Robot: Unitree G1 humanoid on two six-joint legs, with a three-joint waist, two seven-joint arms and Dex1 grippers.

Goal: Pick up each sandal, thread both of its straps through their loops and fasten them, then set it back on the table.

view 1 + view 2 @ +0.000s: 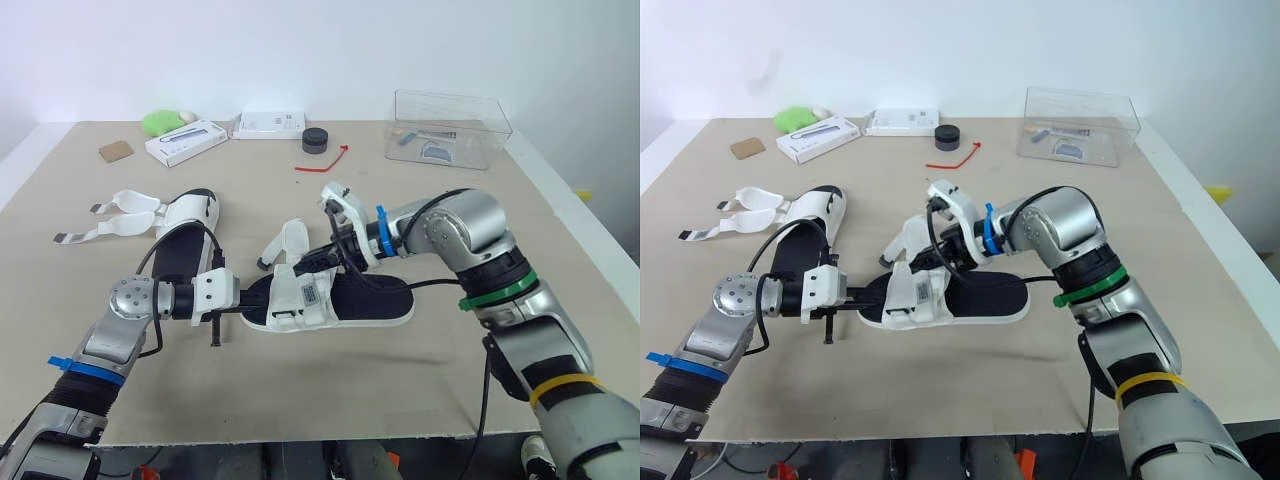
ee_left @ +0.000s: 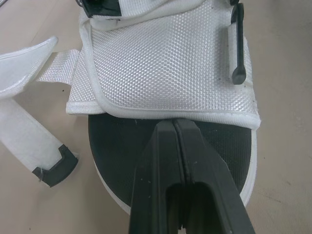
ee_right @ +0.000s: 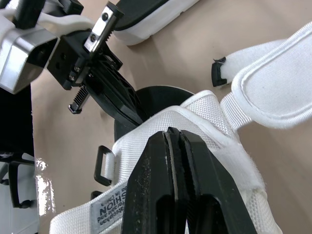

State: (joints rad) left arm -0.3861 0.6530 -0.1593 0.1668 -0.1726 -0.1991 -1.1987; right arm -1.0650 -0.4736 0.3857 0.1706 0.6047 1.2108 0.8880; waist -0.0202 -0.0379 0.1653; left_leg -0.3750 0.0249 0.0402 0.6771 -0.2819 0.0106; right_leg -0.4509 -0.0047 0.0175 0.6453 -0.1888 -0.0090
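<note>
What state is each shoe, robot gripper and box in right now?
Near black-soled sandal with white mesh upper: flat on table, one strap threaded and folded back, the other undone.
Far black-and-white sandal: flat on table, straps undone, spread out.
Left gripper: jaws shut, tips at near sandal's footbed.
Right gripper: jaws shut, against its mesh upper.
Clear plastic box: upright, small items inside.

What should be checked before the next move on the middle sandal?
1. Left gripper shut, tips on the middle sandal footbed: ok.
2. Right gripper shut at the white upper; fabric actually pinched: cannot tell.
3. Loop empty, free for threading: ok.
4. Second strap threaded: not ok, it lies loose on the table.
5. Other sandal fastened: not ok, its straps lie spread open.
</note>
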